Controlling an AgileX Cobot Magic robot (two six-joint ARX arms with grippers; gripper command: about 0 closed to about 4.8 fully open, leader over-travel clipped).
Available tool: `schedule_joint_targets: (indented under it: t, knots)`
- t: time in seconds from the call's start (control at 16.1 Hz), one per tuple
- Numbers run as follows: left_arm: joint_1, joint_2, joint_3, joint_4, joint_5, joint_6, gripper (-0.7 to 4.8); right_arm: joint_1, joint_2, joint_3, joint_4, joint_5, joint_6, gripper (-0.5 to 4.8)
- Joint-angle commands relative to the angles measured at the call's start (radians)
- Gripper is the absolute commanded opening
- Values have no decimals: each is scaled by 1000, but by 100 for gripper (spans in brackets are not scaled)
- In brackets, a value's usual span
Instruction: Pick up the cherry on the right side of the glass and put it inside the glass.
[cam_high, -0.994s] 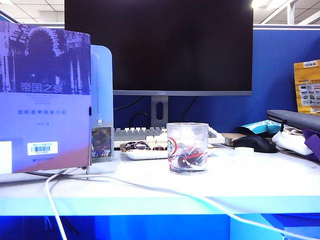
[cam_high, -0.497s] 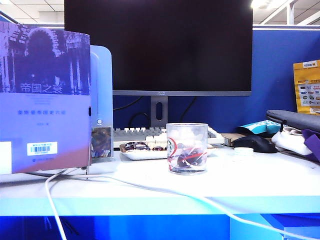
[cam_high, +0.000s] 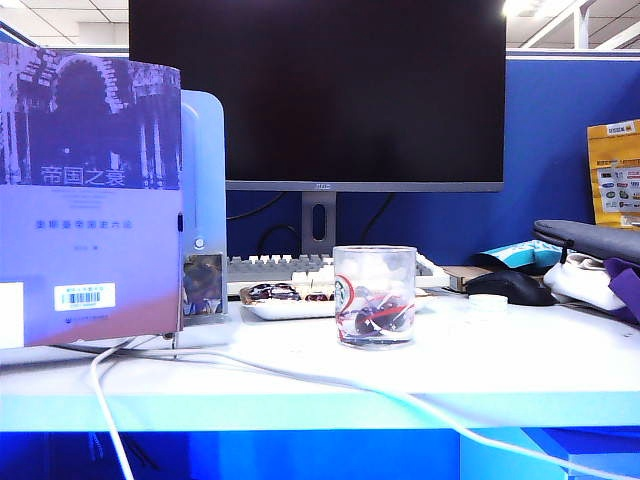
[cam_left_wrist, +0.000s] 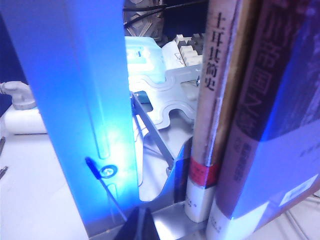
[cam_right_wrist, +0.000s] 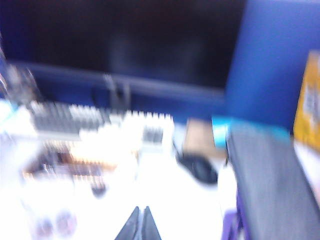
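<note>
Exterior camera: low, near table height, level, facing the monitor (cam_high: 316, 90). Left wrist camera: very close to the bookend (cam_left_wrist: 75, 100) and books (cam_left_wrist: 220, 110). Right wrist camera: blurred, facing the same monitor (cam_right_wrist: 125, 40) and keyboard (cam_right_wrist: 100, 122).

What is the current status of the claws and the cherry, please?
Right claw shut, empty, picture blurred. Left claw barely in view by the books, shut, empty. Dark round shapes low inside the glass, likely the cherry. Another dark round shape near it, perhaps a cherry.
</note>
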Motion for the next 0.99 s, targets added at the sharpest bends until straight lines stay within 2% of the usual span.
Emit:
schedule_joint_targets:
  t: [0.06, 0.44, 0.68, 0.87, 0.99]
  knots:
    - [1, -3, -1, -12, 4, 5, -5, -39, -116, -122, 19, -25, 6, -5]
    - [1, -3, 0, -12, 3, 5, -5, -59, -143, -261, 19, -26, 34, -5]
    - [1, -3, -1, -12, 3, 5, -5, -161, -144, -315, -12, -26, 110, -5]
    - [1, -3, -1, -12, 4, 5, -5, -168, -143, -358, -93, -27, 160, -5]
    - [1, -3, -1, -12, 3, 5, -5, -168, -141, -358, -89, -29, 161, -5]
